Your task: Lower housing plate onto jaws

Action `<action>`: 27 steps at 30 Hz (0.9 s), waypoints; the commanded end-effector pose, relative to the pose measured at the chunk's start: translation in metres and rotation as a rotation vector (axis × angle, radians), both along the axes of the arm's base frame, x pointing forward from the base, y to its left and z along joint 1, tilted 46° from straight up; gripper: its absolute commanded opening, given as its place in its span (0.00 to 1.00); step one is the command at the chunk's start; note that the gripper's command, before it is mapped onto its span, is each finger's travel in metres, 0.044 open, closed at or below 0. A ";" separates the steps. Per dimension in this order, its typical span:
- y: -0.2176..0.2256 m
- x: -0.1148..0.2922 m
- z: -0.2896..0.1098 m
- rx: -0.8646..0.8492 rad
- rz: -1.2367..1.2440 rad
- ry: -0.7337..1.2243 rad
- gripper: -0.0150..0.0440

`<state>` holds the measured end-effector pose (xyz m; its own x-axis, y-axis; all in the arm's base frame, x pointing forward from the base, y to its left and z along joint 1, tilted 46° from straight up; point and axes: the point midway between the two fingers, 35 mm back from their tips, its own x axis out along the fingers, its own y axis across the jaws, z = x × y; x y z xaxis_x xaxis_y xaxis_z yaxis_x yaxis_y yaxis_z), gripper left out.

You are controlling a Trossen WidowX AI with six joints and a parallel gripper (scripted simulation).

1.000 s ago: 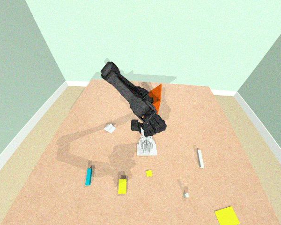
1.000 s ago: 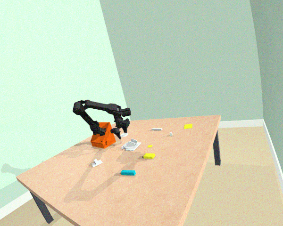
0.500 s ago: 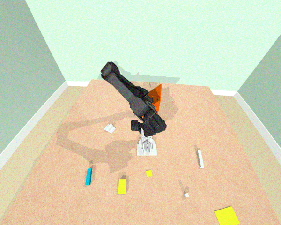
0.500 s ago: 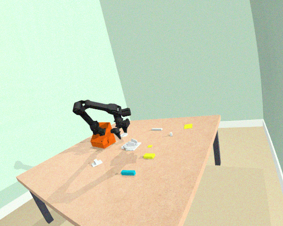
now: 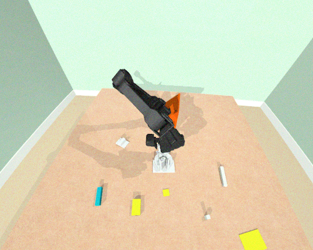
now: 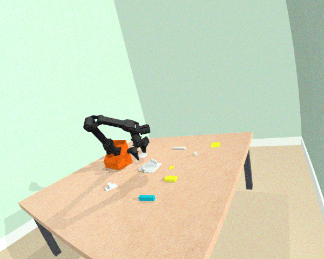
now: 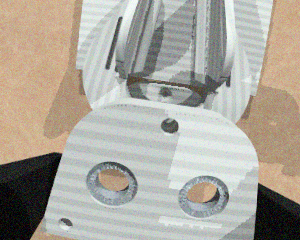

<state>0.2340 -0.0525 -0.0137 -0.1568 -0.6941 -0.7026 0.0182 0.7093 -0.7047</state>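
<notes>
My gripper (image 6: 141, 155) (image 7: 156, 180) is shut on the white housing plate (image 6: 142, 154) (image 7: 145, 150), which shows two large ringed holes and two small ones in the wrist view. The black fingers are at its left and right edges. The plate is held on the robot side of the white base (image 5: 155, 170) (image 7: 94, 17), and its rounded edge overlaps the base's near end in the wrist view. Two upright jaws stand on the base, the left jaw (image 7: 135, 42) and the right jaw (image 7: 217, 40). The jaw stubs cannot be made out. In the top view the arm hides most of the plate.
A white piece with a raised rib (image 5: 122, 142) (image 6: 110, 186) lies to the left in the top view. A teal block (image 5: 98, 196) (image 6: 147, 197), a yellow block (image 5: 135, 207) (image 6: 170, 178), a small yellow square (image 5: 166, 192) and a white bar (image 5: 223, 176) (image 6: 179, 148) lie farther out.
</notes>
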 end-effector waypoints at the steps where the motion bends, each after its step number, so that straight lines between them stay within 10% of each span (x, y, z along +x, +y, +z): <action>1: -0.006 -0.004 -0.006 -0.003 0.003 0.013 0.85; 27: -0.037 -0.012 -0.035 -0.006 0.003 0.014 0.85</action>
<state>0.2276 -0.0837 -0.0438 -0.1559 -0.6957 -0.7012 0.0196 0.7076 -0.7064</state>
